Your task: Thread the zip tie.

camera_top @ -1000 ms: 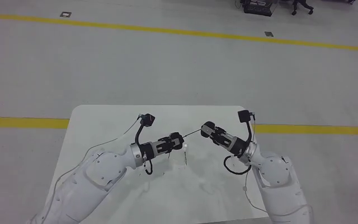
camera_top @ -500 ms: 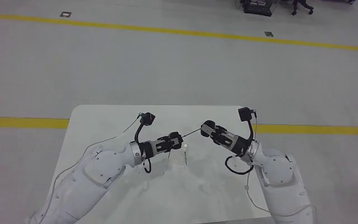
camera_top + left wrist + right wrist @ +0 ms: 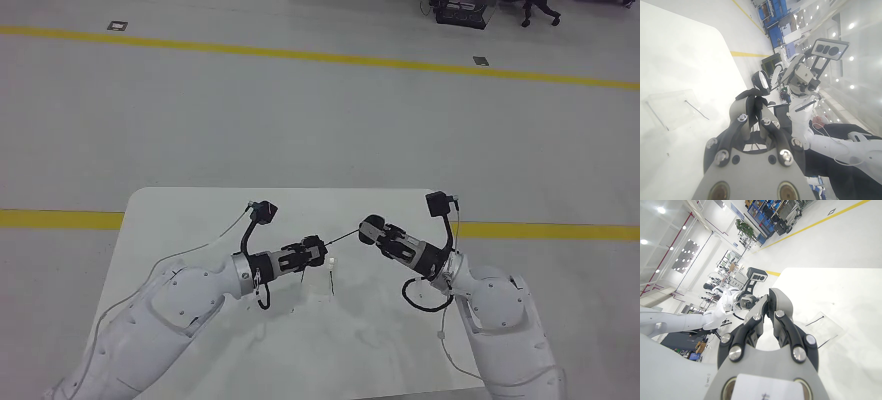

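Nearest the robot, toward 6 o'clock from the grippers: clear plastic sheet point(image 3: 672, 98) flat on the white table point(image 3: 200, 215). Two spare ties point(image 3: 656, 115) lie on it, thin, black, apart from each other. Neither gripper touches them.

Mid-table, raised off the surface: left gripper point(image 3: 314, 247) and right gripper point(image 3: 371, 229) face each other, near but not touching. Right one sits at roughly 2 o'clock from the left.

Left gripper's fingers point(image 3: 745, 113) are pinched together on the black zip tie point(image 3: 341, 238). The strap runs straight out from them toward 2 o'clock and reaches the right gripper's tips.

Right gripper's fingers point(image 3: 783, 302) are pressed together at the tips, clamped on the strap's far end. The strap itself is too thin to make out in the right wrist view. Whether the tail has entered the head: cannot tell.

Beyond the table at 12 o'clock: pale floor, yellow floor line point(image 3: 300, 55) crossing it.
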Robot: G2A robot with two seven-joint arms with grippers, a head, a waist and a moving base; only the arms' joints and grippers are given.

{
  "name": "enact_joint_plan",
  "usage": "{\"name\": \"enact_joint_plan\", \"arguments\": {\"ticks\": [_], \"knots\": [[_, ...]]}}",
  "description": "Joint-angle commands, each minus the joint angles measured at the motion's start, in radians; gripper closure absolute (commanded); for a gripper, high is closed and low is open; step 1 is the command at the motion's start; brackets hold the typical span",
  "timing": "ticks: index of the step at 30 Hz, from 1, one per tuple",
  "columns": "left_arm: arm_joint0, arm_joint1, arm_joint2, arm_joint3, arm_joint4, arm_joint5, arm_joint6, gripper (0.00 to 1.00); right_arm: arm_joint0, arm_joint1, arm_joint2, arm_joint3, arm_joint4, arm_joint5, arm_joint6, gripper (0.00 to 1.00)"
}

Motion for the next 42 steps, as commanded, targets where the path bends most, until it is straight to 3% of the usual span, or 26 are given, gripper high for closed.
{"name": "enact_joint_plan", "arguments": {"ticks": [1,26,42], "knots": [[0.000,0.000,0.000,0.000,0.000,0.000,0.000,1.00,0.000,0.000,0.000,0.000,0.000,0.000,0.000,1.00],[0.000,0.000,0.000,0.000,0.000,0.000,0.000,1.00,0.000,0.000,0.000,0.000,-0.002,0.001,-0.004,1.00],[0.000,0.000,0.000,0.000,0.000,0.000,0.000,1.00,-0.006,0.006,-0.021,0.011,-0.110,0.000,-0.067,1.00]]}}
